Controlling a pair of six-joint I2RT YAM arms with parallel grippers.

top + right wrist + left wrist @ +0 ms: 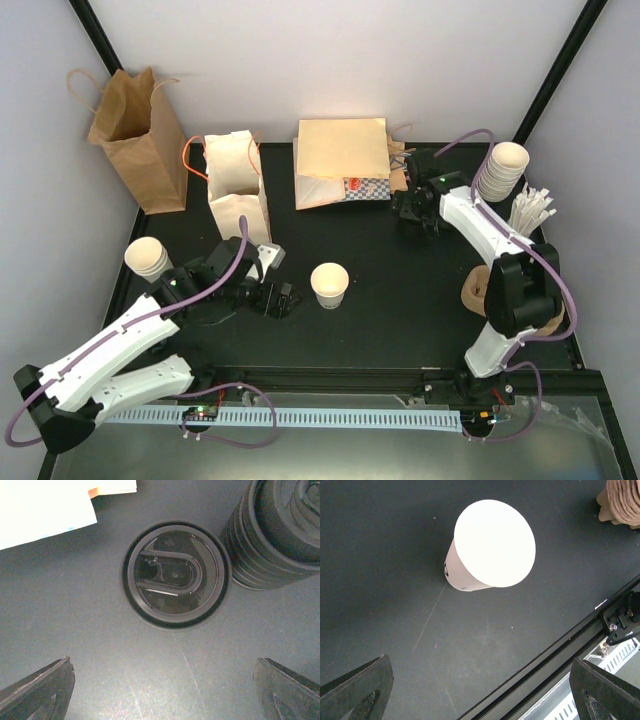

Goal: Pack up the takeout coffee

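At the near edge of the table (400,325) the left arm reaches in from the left. Its claw (479,680) hovers well above the table with the two fingers spread wide, holding nothing. Just beyond those fingers stands the takeout coffee cup (329,285), upright on the bare table about midway across. Its mouth is open upward, and neither claw touches it. A stack of cream cups (148,257) sits at the left edge, and a pile of brown cardboard sleeves (478,290) lies to the right, by the right arm's elbow.

Farther back on the right, the right claw (162,680) points down, its fingers likewise wide apart and empty. It is over a single black lid (175,575) that lies flat on the table just beside a stack of black lids (280,535). To the right of it stand a second cup stack (503,170) and a bundle of white sticks (530,210).

Farthest back are a flat-lying paper bag (343,160), an upright white bag (235,185) and, at the far left corner, a brown bag (135,135).
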